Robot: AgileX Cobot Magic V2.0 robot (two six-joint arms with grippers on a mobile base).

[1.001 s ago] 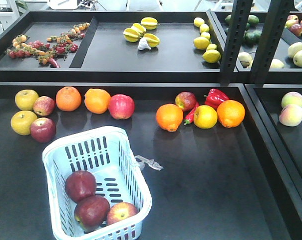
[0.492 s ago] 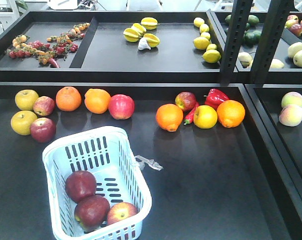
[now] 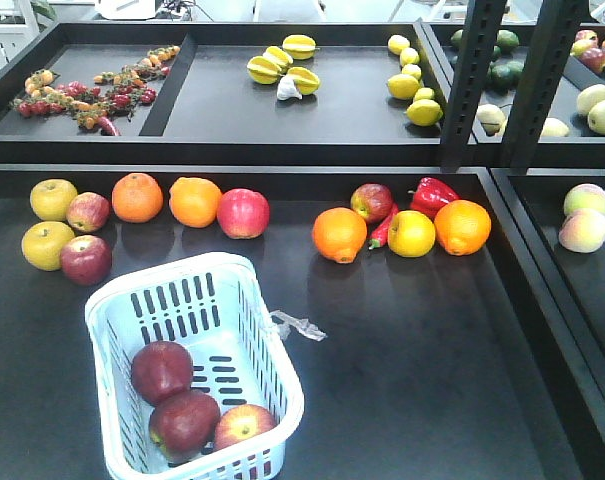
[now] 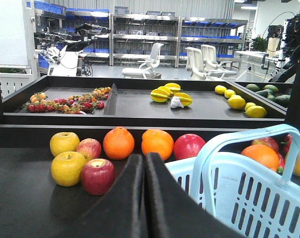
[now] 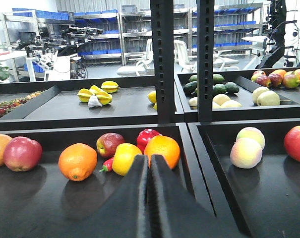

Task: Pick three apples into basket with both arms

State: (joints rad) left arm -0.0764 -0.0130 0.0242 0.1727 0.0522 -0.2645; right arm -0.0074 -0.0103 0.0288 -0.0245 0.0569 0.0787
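Nothing moves across the last second: three apples sit in the basket, both claws clenched empty.

Front view is identical to the two earlier pictures. The white slotted plastic shopping basket (image 3: 265, 345) sits at 7 o'clock on the dark shelf tray (image 3: 432, 380), holding two dark maroon-red apples (image 3: 162, 371) (image 3: 184, 423) and one red apple with a yellowish blush (image 3: 244, 425) at its near end. The left gripper (image 4: 144, 168) hangs with jaws pressed together, nothing between them, basket hoop handle (image 4: 239, 144) at its 3 o'clock. The right gripper (image 5: 149, 168) is likewise closed and empty, aimed at the orange (image 5: 161, 151) at 12. I judge the task complete, arms parked.
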